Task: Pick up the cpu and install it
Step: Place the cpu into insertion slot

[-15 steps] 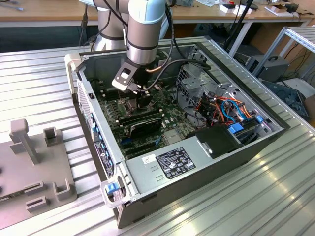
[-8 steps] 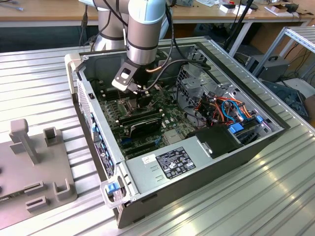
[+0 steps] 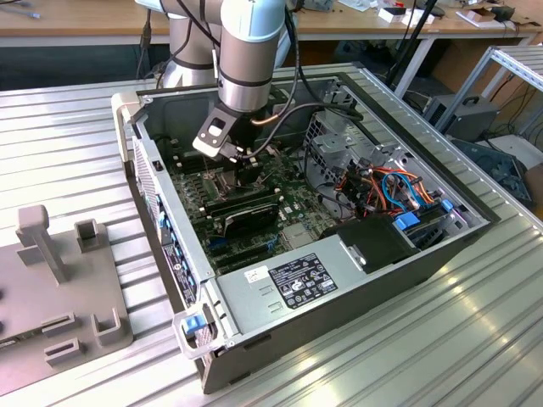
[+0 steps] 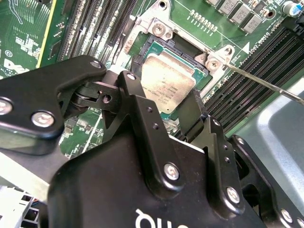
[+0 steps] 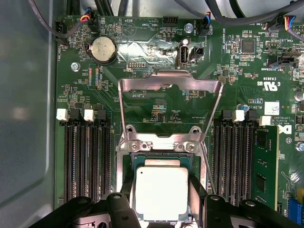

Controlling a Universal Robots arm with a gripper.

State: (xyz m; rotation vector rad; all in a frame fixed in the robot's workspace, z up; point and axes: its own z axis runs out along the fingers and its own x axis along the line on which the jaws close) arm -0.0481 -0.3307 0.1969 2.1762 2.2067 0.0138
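In the exterior view, a ribbed aluminium table (image 3: pixel 441 339) carries an open computer case (image 3: pixel 254 326) lying on its side. A grey fixture (image 3: pixel 59 288) with slots and upright posts lies on the table at the exterior view's left, apart from the case. Behind runs a wooden worktop (image 3: pixel 85 21), and boxes and dark cables sit under it at the exterior view's right. The arm (image 3: pixel 246 59) comes down into the case, and the end effector (image 3: pixel 248 170) hangs low over the green motherboard (image 3: pixel 293 212). A labelled power supply (image 3: pixel 297 284) fills the near end of the case, with orange and blue cables (image 3: pixel 390 182) beside it.

In the second wrist view, the end effector (image 4: pixel 166 92) is set down over the cpu (image 4: pixel 166 83). The silver chip lies inside the metal-framed socket (image 4: pixel 164 31), roughly level with it. A thin lever rod (image 4: pixel 266 83) slants away from the socket over black memory slots (image 4: pixel 266 57). The grey case wall (image 4: pixel 280 128) lies beyond them.

In the first wrist view, the cpu (image 5: pixel 161 187) sits in the socket recess under the end effector (image 5: pixel 161 194). Whether the end effector clamps the chip or stands just clear of it cannot be told. The hinged load plate (image 5: pixel 171 84) stands raised open beyond the socket. A coin cell (image 5: pixel 103 50) sits further up the board. Rows of memory slots (image 5: pixel 88 156) flank the socket, and grey cables (image 5: pixel 237 19) cross the far edge.
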